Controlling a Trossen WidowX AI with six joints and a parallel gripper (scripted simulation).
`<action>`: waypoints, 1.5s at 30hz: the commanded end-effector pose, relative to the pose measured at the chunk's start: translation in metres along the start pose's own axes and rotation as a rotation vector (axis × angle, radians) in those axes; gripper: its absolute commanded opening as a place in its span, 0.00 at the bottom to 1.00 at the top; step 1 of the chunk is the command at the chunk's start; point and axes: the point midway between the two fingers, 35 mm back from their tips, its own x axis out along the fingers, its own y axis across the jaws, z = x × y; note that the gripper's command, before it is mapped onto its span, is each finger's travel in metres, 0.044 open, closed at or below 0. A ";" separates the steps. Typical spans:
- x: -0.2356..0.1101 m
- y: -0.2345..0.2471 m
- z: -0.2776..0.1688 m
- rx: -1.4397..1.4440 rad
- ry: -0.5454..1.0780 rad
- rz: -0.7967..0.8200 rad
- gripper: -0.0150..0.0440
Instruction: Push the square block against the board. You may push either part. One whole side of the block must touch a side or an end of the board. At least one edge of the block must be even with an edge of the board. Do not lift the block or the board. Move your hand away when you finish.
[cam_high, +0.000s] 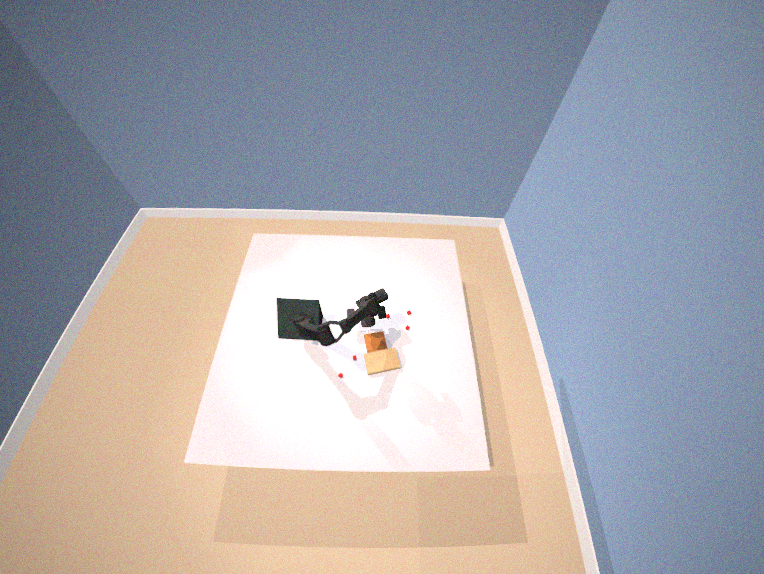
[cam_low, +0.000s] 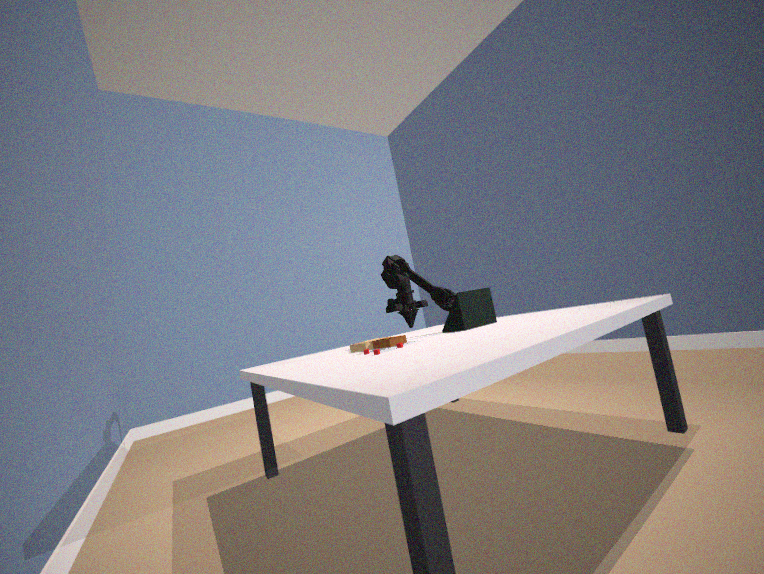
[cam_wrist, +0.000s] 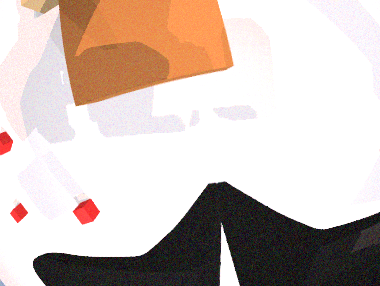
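Orange block (cam_high: 374, 340) butted against pale board (cam_high: 381, 361), both skewed to table edges

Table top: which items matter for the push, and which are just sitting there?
For the job:
- orange square block
- tan board, beside the block
- gripper, jaws shut, holding nothing

Just there:
- small red markers
- dark green base box

White table (cam_high: 296, 425) on dark legs: orange square block (cam_high: 374, 341) touching pale board (cam_high: 382, 361), small red markers (cam_high: 340, 375) around, dark green arm base (cam_high: 290, 317) behind
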 end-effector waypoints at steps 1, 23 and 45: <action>0.000 0.000 0.000 -0.006 0.000 0.000 0.25; -0.005 0.058 0.037 -0.734 0.007 0.002 0.25; -0.004 0.106 0.088 -1.498 0.005 -0.002 0.25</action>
